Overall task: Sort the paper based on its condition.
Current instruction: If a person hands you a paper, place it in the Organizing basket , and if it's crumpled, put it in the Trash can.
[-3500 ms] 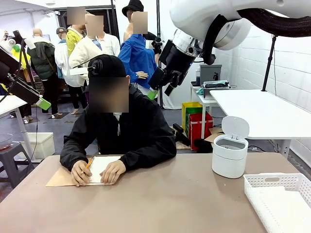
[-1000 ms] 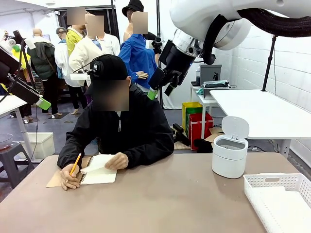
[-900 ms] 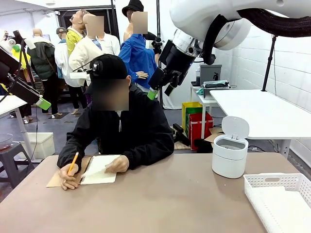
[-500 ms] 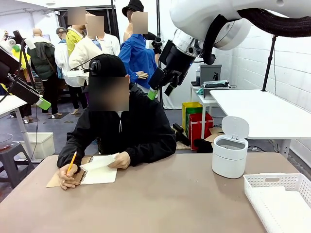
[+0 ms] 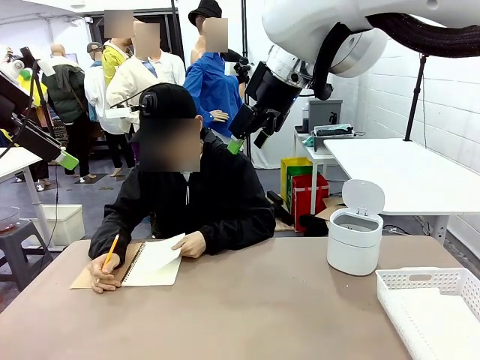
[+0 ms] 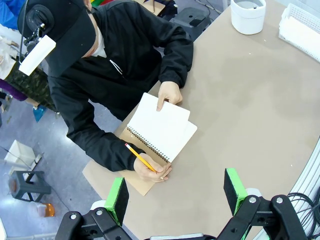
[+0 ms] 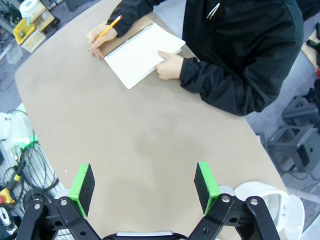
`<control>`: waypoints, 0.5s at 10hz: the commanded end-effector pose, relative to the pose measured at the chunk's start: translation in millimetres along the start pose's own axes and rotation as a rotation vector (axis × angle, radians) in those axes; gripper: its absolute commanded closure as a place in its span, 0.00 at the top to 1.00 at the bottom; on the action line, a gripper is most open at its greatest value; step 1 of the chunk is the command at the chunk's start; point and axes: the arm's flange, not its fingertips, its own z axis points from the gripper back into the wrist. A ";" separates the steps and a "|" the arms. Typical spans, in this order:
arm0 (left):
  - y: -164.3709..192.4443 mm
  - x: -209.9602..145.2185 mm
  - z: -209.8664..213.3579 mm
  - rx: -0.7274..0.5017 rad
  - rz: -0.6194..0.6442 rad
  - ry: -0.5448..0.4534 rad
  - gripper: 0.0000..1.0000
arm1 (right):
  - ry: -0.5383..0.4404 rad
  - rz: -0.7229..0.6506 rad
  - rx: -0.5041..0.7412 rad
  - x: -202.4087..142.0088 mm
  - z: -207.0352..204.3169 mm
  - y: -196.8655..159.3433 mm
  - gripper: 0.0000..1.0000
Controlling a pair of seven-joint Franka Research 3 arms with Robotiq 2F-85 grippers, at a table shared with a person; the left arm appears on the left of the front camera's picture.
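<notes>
While the left gripper (image 6: 176, 192) and right gripper (image 7: 144, 181) both hang wide apart and empty above it, the smooth tan desk (image 5: 247, 315) carries a white slotted plastic basket (image 5: 420, 279) with something flat and white inside. Beside the basket stands a round white bin (image 5: 354, 247), lid up. At the far side, a person's hand (image 5: 193, 244) curls a thin white paper sheet (image 5: 161, 251) up from a tan-covered spiral-bound notebook (image 6: 182, 142).

**Bright, Diffuse Light; Wide-Angle Bowing**

Even illumination leaves only faint, soft-edged shadows on the table (image 5: 262, 307). The white paper (image 6: 160, 122) verges on overexposure. Wrist views curve toward their corners; the front view's distant background is mildly soft.
</notes>
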 end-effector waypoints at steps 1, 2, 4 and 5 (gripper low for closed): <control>0.1 0.1 0.3 -0.001 0.000 -0.001 1.00 | -0.004 -0.008 0.010 -0.2 1.0 -0.9 1.00; 0.1 0.1 0.3 -0.001 0.000 -0.001 1.00 | -0.004 -0.008 0.010 -0.2 1.0 -0.9 1.00; 0.1 0.1 0.3 -0.001 0.000 -0.001 1.00 | -0.004 -0.008 0.010 -0.2 1.0 -0.9 1.00; 0.1 0.1 0.3 -0.001 0.000 -0.001 1.00 | -0.004 -0.008 0.010 -0.2 1.0 -0.9 1.00</control>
